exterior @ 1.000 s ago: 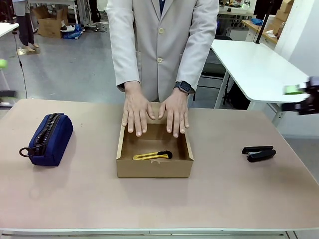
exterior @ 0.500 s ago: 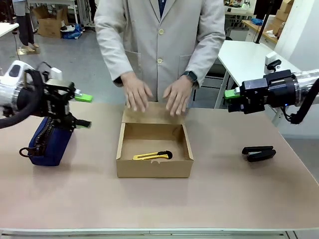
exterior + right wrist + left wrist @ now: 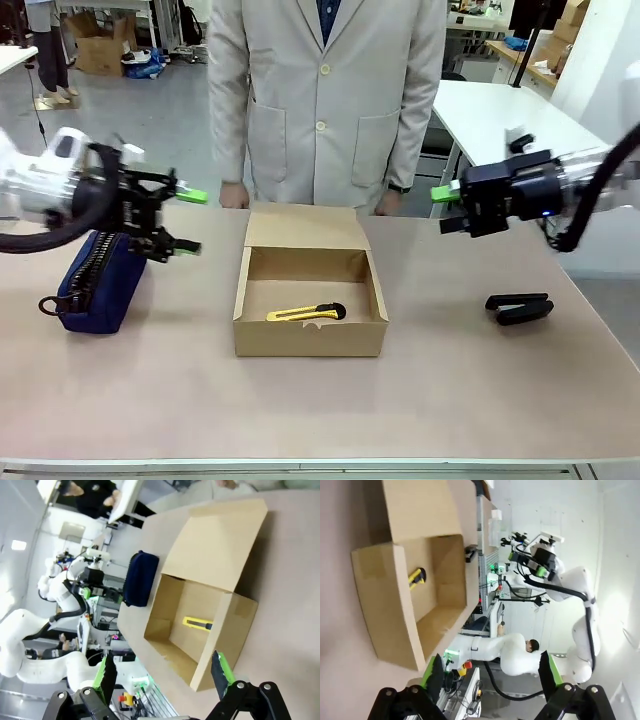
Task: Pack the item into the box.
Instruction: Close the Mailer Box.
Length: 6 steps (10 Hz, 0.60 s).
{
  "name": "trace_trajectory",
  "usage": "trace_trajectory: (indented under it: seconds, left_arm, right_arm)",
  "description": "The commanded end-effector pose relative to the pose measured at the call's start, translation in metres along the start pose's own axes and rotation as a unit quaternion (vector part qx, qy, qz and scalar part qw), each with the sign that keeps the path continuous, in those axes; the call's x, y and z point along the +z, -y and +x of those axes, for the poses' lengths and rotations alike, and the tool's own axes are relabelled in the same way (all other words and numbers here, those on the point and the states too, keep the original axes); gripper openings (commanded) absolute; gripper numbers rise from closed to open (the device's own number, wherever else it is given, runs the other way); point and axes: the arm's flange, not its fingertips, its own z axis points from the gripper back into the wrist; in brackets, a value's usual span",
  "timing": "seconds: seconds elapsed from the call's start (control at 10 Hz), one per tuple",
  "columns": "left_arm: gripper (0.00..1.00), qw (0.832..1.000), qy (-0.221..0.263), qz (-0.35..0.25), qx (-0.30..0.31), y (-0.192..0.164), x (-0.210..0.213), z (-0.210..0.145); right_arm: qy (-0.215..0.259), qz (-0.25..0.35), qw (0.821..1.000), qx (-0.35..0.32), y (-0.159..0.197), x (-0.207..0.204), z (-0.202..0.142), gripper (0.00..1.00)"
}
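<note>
Lying inside the box [image 3: 310, 338], between left gripper [image 3: 190, 222] and right gripper [image 3: 443, 208] and below both, the knife [image 3: 306, 313] looks packed; only closing the lid [image 3: 305, 227] seems left. Both grippers hover wide open, empty.

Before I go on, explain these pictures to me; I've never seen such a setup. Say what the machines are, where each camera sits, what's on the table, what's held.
Two white robot arms work at a table, with a person standing at its far side. One picture comes from a fixed camera between the arms; the other two from cameras on each wrist, looking along the fingers. The left gripper and right gripper hover open, holding nothing. In the middle stands an open cardboard box with a yellow utility knife lying inside. A navy zip pouch lies left of it, a black stapler right.
</note>
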Motion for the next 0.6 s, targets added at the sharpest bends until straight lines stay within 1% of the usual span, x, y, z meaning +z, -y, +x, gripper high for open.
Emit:
trace_trajectory:
  seconds: [0.0,0.1,0.2,0.3,0.4,0.5]
  left_arm:
    - [1.00,0.998,-0.004,0.009,0.057,-0.019,-0.020,0.056]
    - [1.00,0.997,-0.003,0.009,0.072,-0.032,-0.028,0.070]
    - [1.00,0.996,-0.009,0.014,0.082,-0.043,-0.041,0.082]
    - [1.00,0.995,-0.005,0.020,0.099,-0.055,-0.050,0.089]
    - [1.00,0.989,-0.003,0.033,0.146,-0.055,-0.045,0.088]
    - [1.00,0.996,-0.010,0.020,0.082,-0.058,-0.045,0.081]
  right_arm:
    - [-0.010,-0.011,0.998,-0.056,0.025,-0.043,0.038,1.00]
    - [-0.023,-0.008,0.997,-0.068,0.039,-0.062,0.045,1.00]
    - [-0.024,-0.005,0.997,-0.074,0.055,-0.082,0.054,1.00]
    - [-0.039,-0.012,0.995,-0.093,0.070,-0.098,0.061,1.00]
    - [-0.020,-0.028,0.995,-0.095,0.074,-0.097,0.063,1.00]
    - [-0.044,-0.010,0.996,-0.071,0.069,-0.086,0.042,1.00]
